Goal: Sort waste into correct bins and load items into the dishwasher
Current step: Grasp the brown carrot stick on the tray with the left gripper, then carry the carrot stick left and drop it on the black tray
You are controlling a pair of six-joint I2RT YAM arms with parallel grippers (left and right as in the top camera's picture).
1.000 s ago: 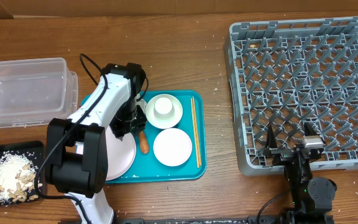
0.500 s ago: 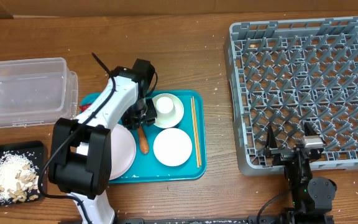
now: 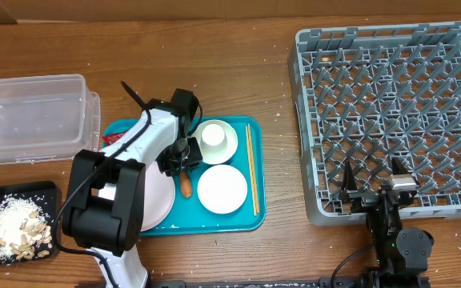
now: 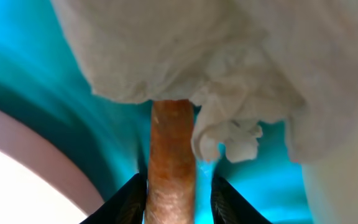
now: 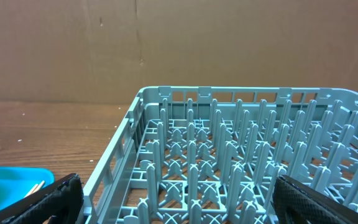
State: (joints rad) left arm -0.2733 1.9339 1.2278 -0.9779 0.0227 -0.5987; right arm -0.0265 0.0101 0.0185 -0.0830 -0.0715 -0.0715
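The left gripper point(image 3: 181, 157) is found lowered over the teal tray point(image 3: 214, 220), its fingers point(image 4: 132, 198) set astride the orange stick point(image 4: 173, 155). One finger is seen against the stick and a sliver of tray shows beside the other, so the jaws are recorded as part-open, not clenched. The white tissue point(image 4: 197, 56) is noted at the stick's 12 o'clock, the pink plate point(image 3: 160, 200) at its 8 o'clock. The right gripper point(image 3: 372, 188) is spread wide, grasping nothing, at 6 o'clock of the grey rack point(image 3: 390, 112). The clear tub point(image 3: 30, 116) is logged at the tray's 10 o'clock.
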